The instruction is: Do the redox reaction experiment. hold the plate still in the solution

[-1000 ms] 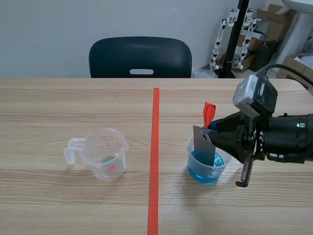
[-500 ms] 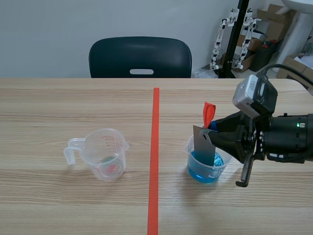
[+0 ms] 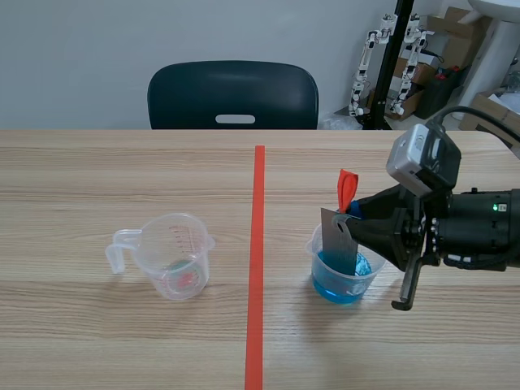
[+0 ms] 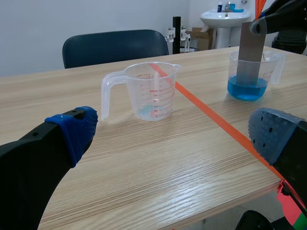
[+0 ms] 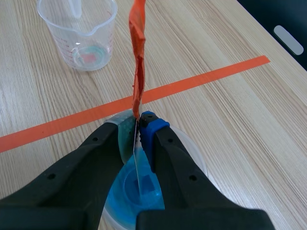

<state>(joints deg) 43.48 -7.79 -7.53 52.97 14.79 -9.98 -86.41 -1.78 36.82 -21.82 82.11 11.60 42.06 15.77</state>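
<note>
Right gripper (image 5: 139,125) clamped tight on top edge of grey plate (image 3: 338,244); orange-red tab (image 3: 346,187) sticks up above fingers. Plate near upright, lower edge sunk in blue solution (image 3: 337,288) inside clear beaker (image 3: 318,258), just right of tape line (image 3: 255,325). Left gripper (image 4: 175,132) spread wide, holding nothing, low over surface (image 3: 97,179) near its front edge. Clear measuring cup (image 3: 175,256) left of line, well apart from beaker; wide stretch of surface between them. Chair (image 3: 233,95) behind far edge.

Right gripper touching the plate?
Touching. Right wrist view: the right gripper clamps the plate between its pads, no gap.
</note>
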